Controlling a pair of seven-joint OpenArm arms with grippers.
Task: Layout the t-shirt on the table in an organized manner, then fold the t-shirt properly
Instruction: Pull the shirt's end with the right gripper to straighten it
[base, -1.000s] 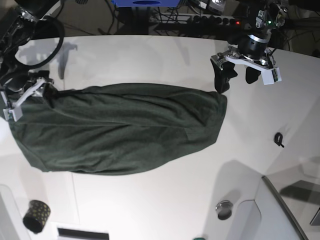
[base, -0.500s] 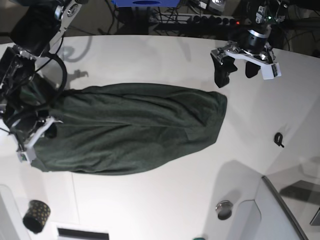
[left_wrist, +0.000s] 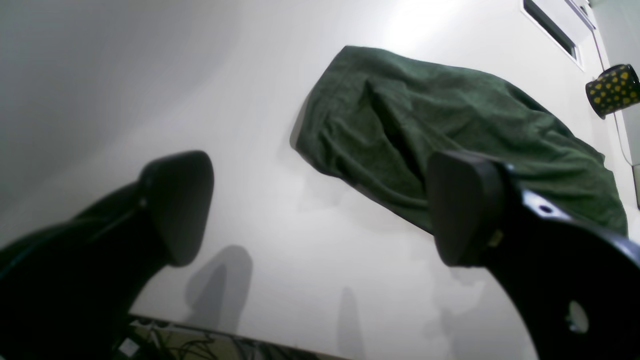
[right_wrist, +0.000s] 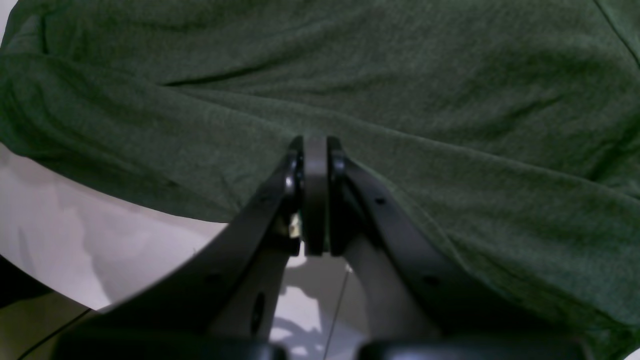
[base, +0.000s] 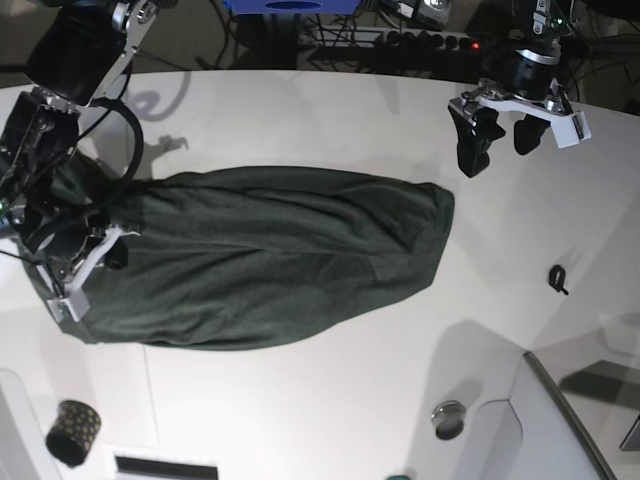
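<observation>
Spotted cup near t-shirt; right gripper closed—empty; left gripper spread wide.

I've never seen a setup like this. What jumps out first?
A big dark green t-shirt sprawls rumpled across the middle of a wide white table. At its end on the base view's left, the right gripper is shut right over the fabric; whether it pinches any cannot be told. The left gripper hangs open above bare table past the shirt's other end.
</observation>
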